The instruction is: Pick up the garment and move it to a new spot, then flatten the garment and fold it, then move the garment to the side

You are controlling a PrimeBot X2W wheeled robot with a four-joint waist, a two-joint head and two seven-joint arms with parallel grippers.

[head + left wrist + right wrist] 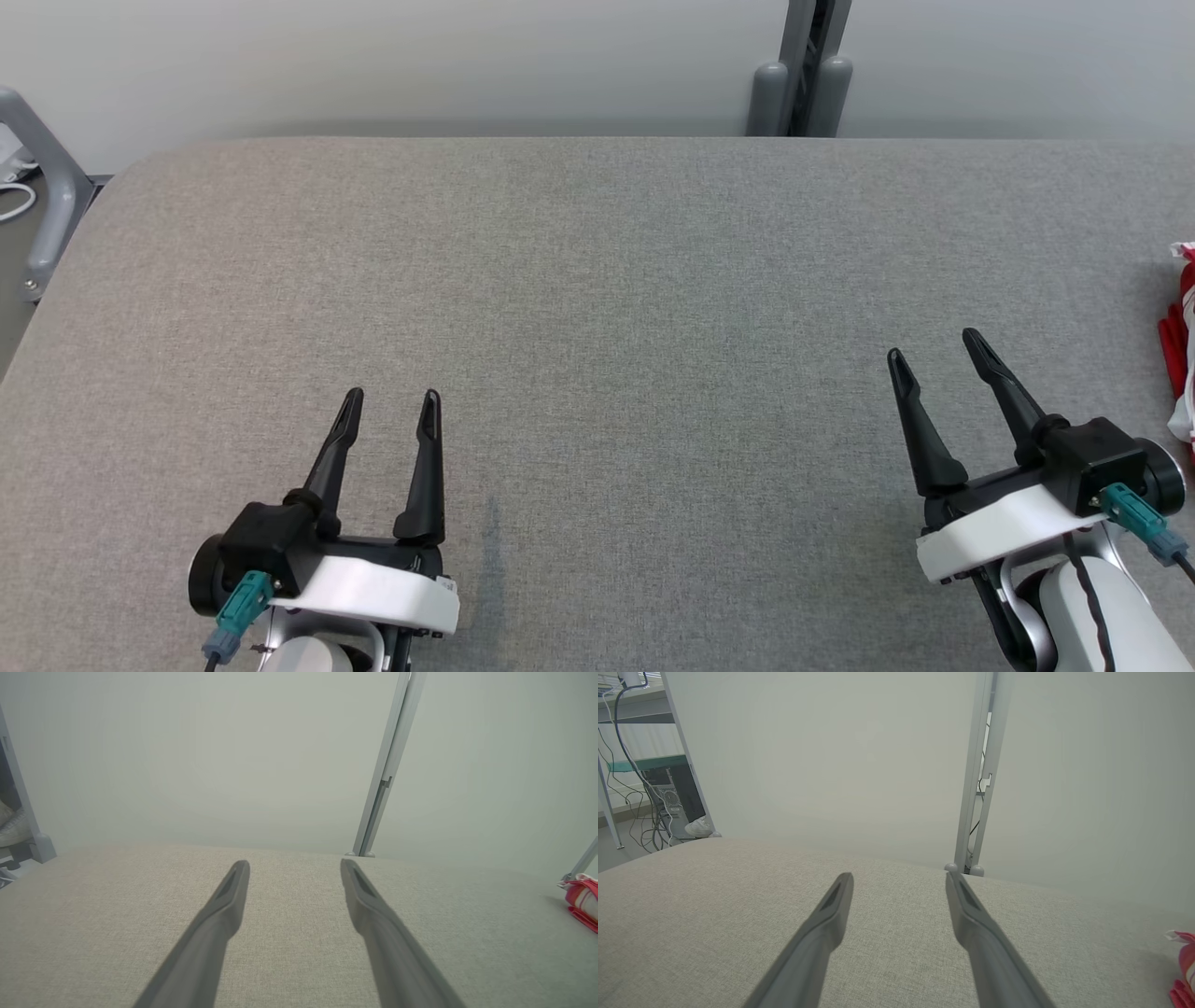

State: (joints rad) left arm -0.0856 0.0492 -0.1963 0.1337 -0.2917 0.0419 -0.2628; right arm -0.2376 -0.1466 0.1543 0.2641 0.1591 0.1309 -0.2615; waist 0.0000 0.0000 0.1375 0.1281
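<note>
1. Head view: the left gripper (pixel 393 397) sits at the lower left of the frame over the grey fabric-covered table (pixel 597 280). Its two dark fingers are spread with nothing between them. The right gripper (pixel 934 343) is at the lower right, fingers likewise apart and empty, leaning toward the upper left. The garment (pixel 1184 355), red and white and bunched, lies on the table at the right edge of the frame and is cut off by it. It is near the right gripper but clear of its fingers. A grey post (pixel 798 65) stands at the top, behind the table's far edge
2. Left wrist view: the left gripper (pixel 294 863) rises from the bottom edge, fingers wide apart with bare table between them. The garment (pixel 581 898) rests at the right edge, well apart from the fingers. A pale shoe (pixel 11 828) shows at the left edge
3. Right wrist view: the right gripper (pixel 899 876) has its fingers spread and holds nothing. The garment (pixel 1184 970) is in the lower right corner, partly cut off. Cables (pixel 626 765) hang at the upper left
</note>
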